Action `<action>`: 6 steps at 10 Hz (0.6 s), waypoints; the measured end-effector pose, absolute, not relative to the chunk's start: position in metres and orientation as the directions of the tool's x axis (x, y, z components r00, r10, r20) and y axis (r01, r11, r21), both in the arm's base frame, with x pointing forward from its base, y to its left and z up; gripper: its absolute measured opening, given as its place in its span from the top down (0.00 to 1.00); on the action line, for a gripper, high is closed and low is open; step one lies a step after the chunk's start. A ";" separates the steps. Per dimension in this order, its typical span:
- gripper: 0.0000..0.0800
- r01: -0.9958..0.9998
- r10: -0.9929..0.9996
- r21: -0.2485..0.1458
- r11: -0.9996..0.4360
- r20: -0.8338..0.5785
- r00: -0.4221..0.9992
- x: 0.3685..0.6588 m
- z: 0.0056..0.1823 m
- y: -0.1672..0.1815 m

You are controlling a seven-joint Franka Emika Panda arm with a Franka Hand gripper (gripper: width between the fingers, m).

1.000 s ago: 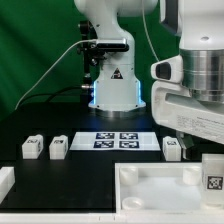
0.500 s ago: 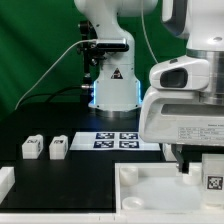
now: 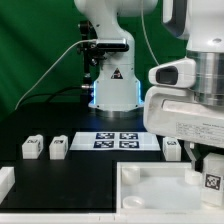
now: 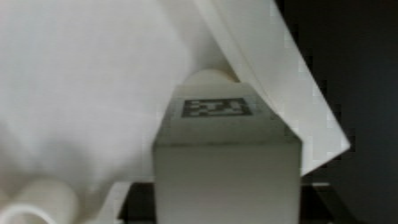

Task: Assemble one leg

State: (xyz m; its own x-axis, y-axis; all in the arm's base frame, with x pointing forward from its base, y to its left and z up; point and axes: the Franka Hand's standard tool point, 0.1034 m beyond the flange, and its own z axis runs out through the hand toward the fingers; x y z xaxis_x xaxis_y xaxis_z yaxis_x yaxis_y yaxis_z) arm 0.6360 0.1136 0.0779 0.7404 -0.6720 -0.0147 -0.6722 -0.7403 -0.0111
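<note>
My gripper [image 3: 207, 163] is shut on one leg [image 3: 211, 180], a small white peg with a black-and-white tag, held slightly tilted over the right corner of the large white square board [image 3: 150, 190]. In the wrist view the held leg [image 4: 221, 150] fills the middle with its tag facing the camera. Dark fingertips [image 4: 317, 196] show at its sides, and the board's white surface [image 4: 89, 90] lies beyond. Three more legs lie on the black table: two at the exterior view's left [image 3: 32, 147] [image 3: 58, 147] and one at the right [image 3: 172, 148].
The marker board [image 3: 120, 139] lies flat in front of the robot base [image 3: 112, 90]. The arm's bulky white wrist [image 3: 185, 120] hides much of the exterior view's right. A white block [image 3: 5, 180] sits at the left edge.
The arm's wrist has moved only slightly and stayed at about the same height. The held leg has stayed at about the same height and now sits tilted.
</note>
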 end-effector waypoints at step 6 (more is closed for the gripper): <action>0.63 -0.950 -0.944 -0.076 0.302 -0.164 -0.287 0.628 0.076 0.116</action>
